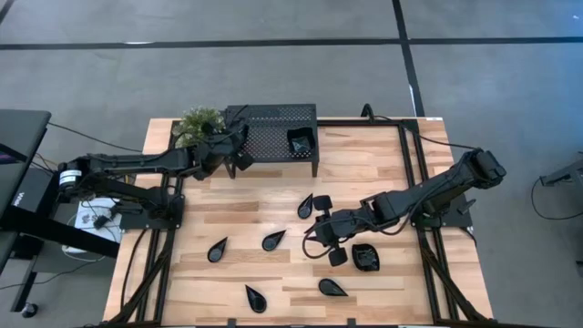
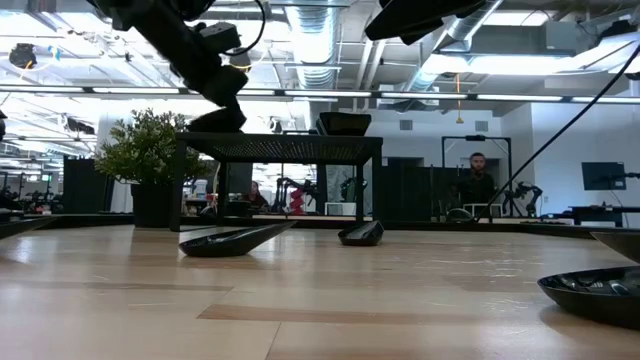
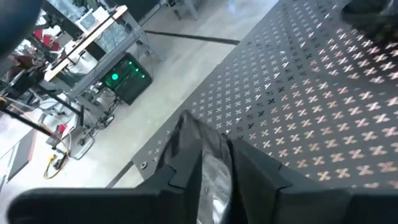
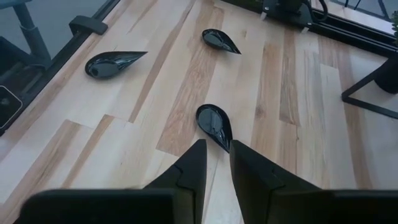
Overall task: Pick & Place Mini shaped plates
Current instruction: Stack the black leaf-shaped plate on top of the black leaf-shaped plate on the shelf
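The mini shaped plates are glossy black dishes. Several teardrop ones lie flat on the wooden table [image 1: 273, 240], [image 1: 217, 249], [image 1: 255, 298], [image 1: 332, 287], [image 1: 305, 207]. A squarish plate [image 1: 366, 258] lies beside my right gripper, and another dish sits on the black perforated rack [image 1: 299, 139]. My left gripper [image 3: 208, 140] is shut on one plate over the rack's left end [image 1: 239, 155]. My right gripper [image 4: 216, 158] hovers high over the table, narrowly open, its tips pointing toward a teardrop plate [image 4: 214, 124]. My left gripper pinches a mini plate [image 3: 211, 180] between its two fingers [image 3: 180, 149]; the plate shows edge-on as a glossy strip in the gap. The fingers slant down from the table's left side. The plate [image 2: 215, 120] is lifted clear, just above the rack's top.
The rack [image 1: 273, 128] stands at the table's far edge on thin legs [image 4: 373, 93], with a green potted plant [image 1: 196, 123] to its left. Black frame rails run along both table sides [image 1: 414, 173]. Bare wood lies between the scattered plates. People stand in the room behind [image 2: 478, 175].
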Tool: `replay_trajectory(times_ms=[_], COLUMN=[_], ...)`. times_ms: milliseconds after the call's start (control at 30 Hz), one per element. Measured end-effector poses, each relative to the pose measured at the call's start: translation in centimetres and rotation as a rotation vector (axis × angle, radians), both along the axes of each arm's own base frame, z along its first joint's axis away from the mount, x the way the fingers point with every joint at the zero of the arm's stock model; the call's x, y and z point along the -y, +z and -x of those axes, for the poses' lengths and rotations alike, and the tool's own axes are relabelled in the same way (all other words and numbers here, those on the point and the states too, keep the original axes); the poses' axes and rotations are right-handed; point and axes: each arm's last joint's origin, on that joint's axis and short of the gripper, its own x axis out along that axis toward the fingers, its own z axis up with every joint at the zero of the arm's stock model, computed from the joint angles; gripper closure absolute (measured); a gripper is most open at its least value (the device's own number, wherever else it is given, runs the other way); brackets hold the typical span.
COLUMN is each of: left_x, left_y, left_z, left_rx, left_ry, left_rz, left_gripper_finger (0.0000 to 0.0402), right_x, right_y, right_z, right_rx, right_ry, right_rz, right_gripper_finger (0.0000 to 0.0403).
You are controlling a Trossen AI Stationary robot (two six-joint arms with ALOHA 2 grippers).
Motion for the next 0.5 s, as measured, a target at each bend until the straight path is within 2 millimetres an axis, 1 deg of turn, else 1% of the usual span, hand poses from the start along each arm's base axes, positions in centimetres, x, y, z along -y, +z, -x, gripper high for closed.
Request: replay_trajectory(times_ms=[133, 367, 433, 500], left_x=[1.1, 4.8, 6.2, 7.7], left_y=[0.2, 0.4, 0.4, 0.3], left_z=[-0.4, -1.2, -1.3, -1.5], left_rx=[0.022, 0.068, 0.096, 0.113], left_ry=[-0.049, -0.199, -0.277, -0.402], left_rz=[-0.004, 0.009, 0.047, 0.107], left_gripper_finger=[0.0288, 0.0280, 0.0282, 0.0285], right_x=[0.0, 0.0, 0.0, 0.0], right_y=[0.0, 0.0, 0.0, 0.0], right_z=[0.0, 0.0, 0.0, 0.0], right_rx=[0.000, 0.000, 0.000, 0.000], right_ry=[0.000, 0.000, -0.001, 0.000], right_rz=[0.000, 0.000, 0.000, 0.000], right_gripper_finger=[0.0337, 0.0337, 0.0337, 0.0337])
